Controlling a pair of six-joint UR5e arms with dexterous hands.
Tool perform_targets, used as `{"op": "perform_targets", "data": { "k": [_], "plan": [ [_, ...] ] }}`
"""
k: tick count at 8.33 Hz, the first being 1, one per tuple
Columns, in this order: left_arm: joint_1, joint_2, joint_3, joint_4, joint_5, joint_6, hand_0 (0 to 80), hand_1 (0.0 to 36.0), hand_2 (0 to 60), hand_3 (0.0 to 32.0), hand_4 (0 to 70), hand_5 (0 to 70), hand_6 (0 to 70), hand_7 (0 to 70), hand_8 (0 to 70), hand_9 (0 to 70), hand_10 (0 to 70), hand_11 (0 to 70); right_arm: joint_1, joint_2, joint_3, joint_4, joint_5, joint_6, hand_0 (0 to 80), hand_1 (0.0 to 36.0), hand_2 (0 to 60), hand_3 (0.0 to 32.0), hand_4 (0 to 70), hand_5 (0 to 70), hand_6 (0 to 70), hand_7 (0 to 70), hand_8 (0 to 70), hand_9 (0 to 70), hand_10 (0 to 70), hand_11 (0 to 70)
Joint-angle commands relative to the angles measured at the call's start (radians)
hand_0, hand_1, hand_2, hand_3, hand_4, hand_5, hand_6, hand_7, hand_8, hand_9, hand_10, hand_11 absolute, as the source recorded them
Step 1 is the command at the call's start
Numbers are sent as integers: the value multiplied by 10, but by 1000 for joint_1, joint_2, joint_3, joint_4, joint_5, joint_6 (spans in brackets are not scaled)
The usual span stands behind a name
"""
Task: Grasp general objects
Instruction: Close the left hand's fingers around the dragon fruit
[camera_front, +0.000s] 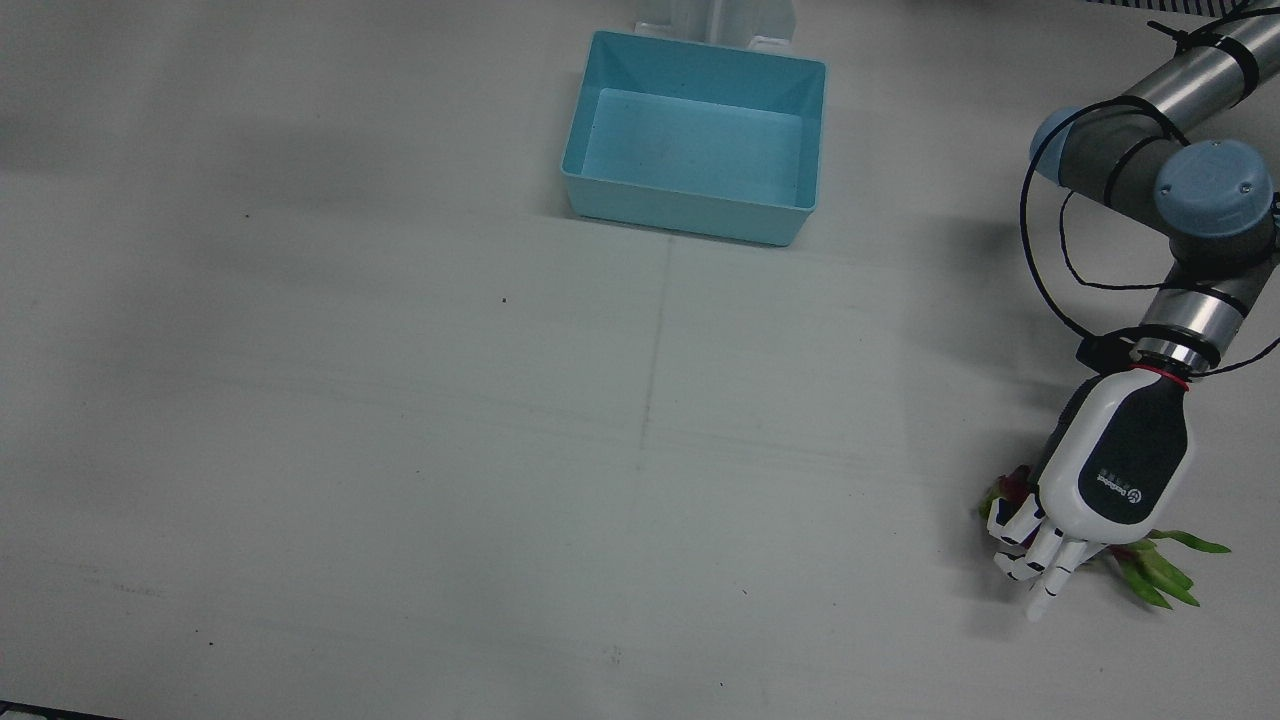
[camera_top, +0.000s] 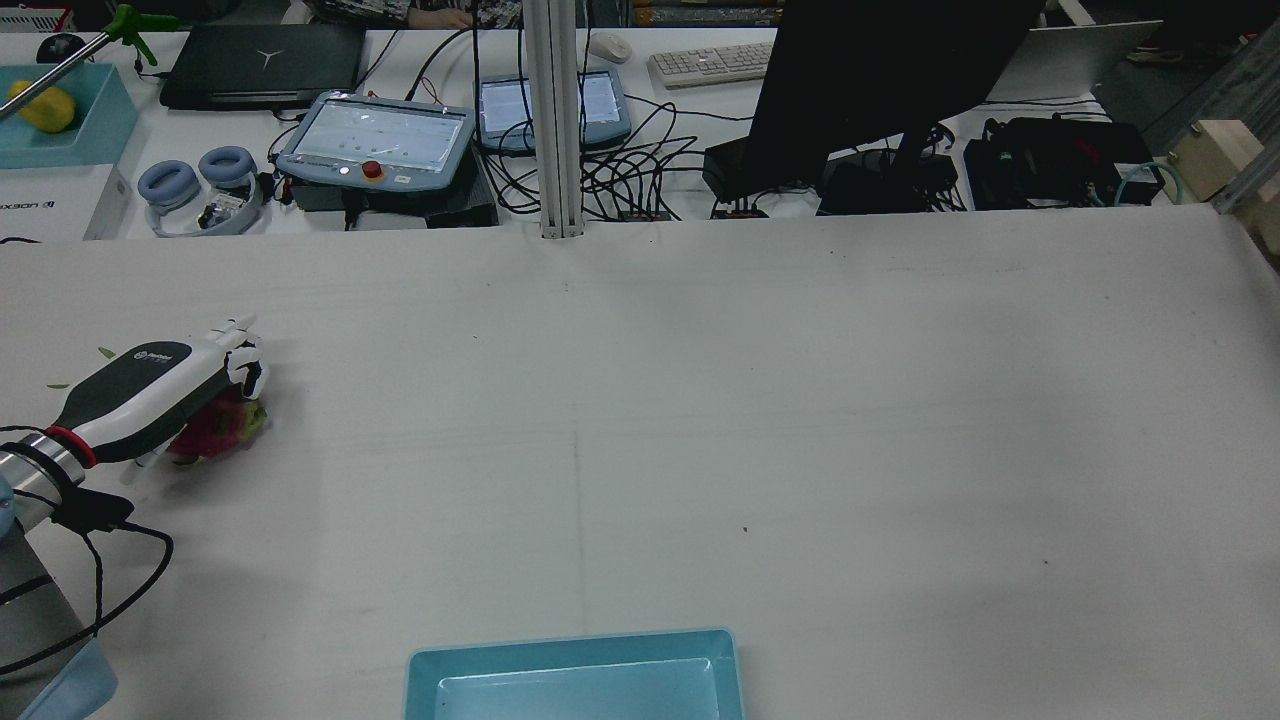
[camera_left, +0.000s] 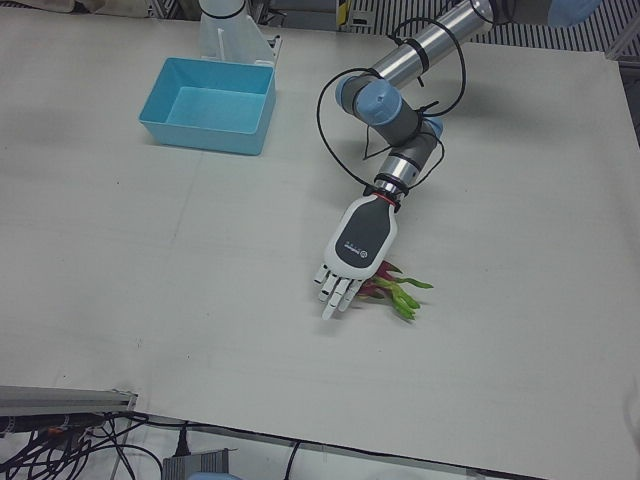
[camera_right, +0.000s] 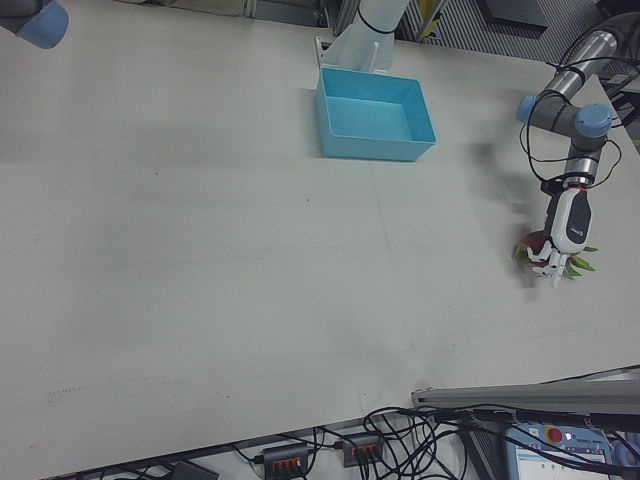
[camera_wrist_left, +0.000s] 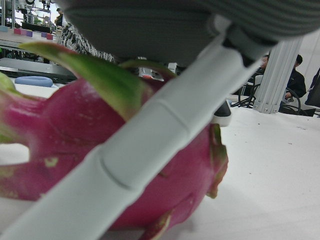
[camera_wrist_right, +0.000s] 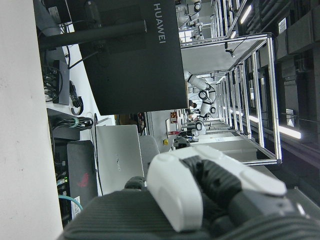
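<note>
White tabletop seen from the operators' side, carrying a light blue bin near the robot's edge, its interior holding nothing visible. At the robot's left side, the left hand lies palm-down over a dragon fruit, whose magenta body and green leaf tips project from beneath the palm on both sides. Fingers extend forward and slightly downward past the fruit; in the left hand view one pale finger crosses directly in front of the pink skin, and whether it touches the fruit cannot be told. The fruit rests on the tabletop and is not lifted. Fruit and bin are well apart. The right hand appears only in its own camera, fingers curled in toward the palm, holding nothing visible, with a dark monitor behind it.
</note>
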Motion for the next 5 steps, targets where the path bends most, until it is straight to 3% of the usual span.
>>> {"op": "perform_targets", "data": {
  "k": [1, 2, 3, 4, 5],
  "plan": [
    [0, -11, 26, -1, 1, 0, 800, 360, 600, 0, 0, 700, 0, 617, 0, 109, 0, 0, 0, 0, 0, 0, 0, 0, 0, 0, 0, 0, 0, 0, 0, 0, 0, 0, 0, 0],
    [0, -17, 27, 8, 1, 0, 800, 360, 600, 0, 0, 700, 0, 661, 0, 118, 8, 61, 0, 0, 1, 0, 0, 0, 0, 0, 0, 0, 0, 0, 0, 0, 0, 0, 0, 0],
    [0, -18, 26, 11, 1, 0, 800, 360, 600, 0, 0, 700, 46, 700, 2, 143, 93, 196, 0, 0, 1, 0, 0, 0, 0, 0, 0, 0, 0, 0, 0, 0, 0, 0, 0, 0],
    [0, -18, 23, 11, -1, 0, 800, 360, 600, 0, 67, 700, 259, 700, 41, 186, 239, 401, 0, 0, 1, 0, 0, 0, 0, 0, 0, 0, 0, 0, 0, 0, 0, 0, 0, 0],
    [0, -20, 23, 11, -1, 0, 800, 360, 600, 0, 178, 700, 475, 700, 111, 198, 393, 597, 0, 0, 1, 0, 0, 0, 0, 0, 0, 0, 0, 0, 0, 0, 0, 0, 0, 0]
  ]
}}
